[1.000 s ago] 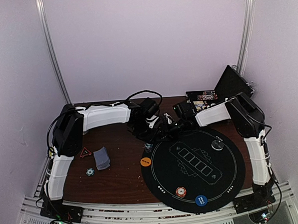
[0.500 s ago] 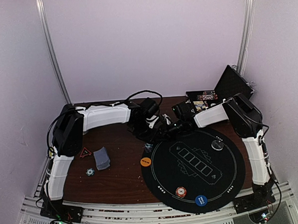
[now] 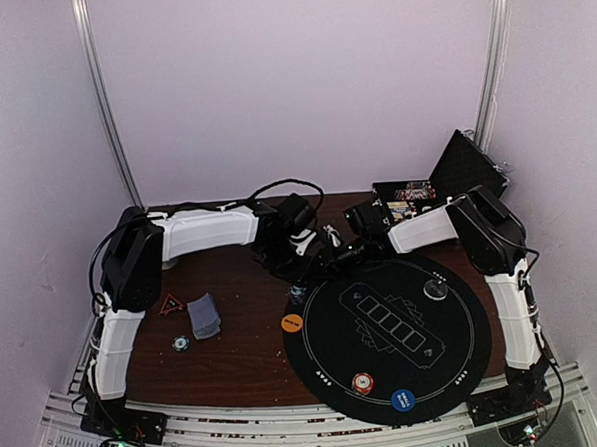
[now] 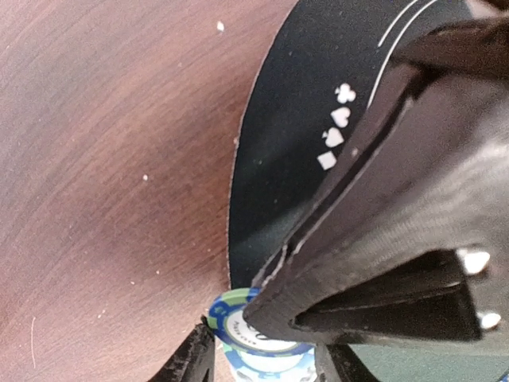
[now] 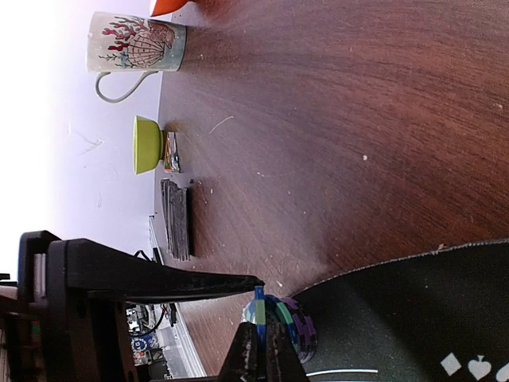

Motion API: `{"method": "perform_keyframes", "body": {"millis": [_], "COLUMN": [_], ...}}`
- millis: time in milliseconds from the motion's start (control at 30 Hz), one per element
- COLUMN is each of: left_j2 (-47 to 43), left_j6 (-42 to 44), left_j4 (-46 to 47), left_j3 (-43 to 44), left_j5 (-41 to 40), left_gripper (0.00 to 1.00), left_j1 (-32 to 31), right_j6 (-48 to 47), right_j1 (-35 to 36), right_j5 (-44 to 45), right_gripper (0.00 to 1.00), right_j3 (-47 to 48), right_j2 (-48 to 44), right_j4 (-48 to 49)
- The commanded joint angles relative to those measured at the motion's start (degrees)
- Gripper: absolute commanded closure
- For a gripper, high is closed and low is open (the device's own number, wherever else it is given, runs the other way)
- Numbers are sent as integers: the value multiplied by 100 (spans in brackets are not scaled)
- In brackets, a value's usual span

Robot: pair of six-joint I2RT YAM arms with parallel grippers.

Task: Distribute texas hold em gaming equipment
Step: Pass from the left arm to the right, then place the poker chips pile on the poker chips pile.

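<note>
White club, heart, spade, diamond signs (image 4: 337, 127) on black mat (image 4: 278, 199)

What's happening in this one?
Both arms meet over a small chip stack at the far-left rim of the round black mat. The left gripper straddles the stack, though its grip is unclear. The right gripper looks closed on a single chip held edge-on. An orange disc, striped chip, blue disc and dark disc sit around the mat. The card deck lies apart on the wood.
</note>
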Motion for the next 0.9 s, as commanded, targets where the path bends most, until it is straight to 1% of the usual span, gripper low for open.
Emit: {"method": "perform_keyframes", "body": {"millis": [0,200,433,633,867], "left_j2": [-237,-414,-694,-904,-1037], "left_j6": [96,105,218,364,506], "left_j4": [58,56,56,64,135], "left_j3": [-150,-138,-232,-501,-717], "left_j5": [-16,-19,-55,-67,-100], "left_gripper": [53,39,27,24,23], "left_j1": [-38,-36,-39,-33,-34], "right_j6": [-45,-257,-358,-497,-636], "right_j1": [70,122,163,198,250], "right_j5": [43,19,-83,-75,21], "right_gripper": [100,100,100,99,86], "right_j3": [143,181,207,212,461], "right_j2": [-205,-228,-286,-278,-196], "right_j4": [-234,-506,-627,-844,-1129]}}
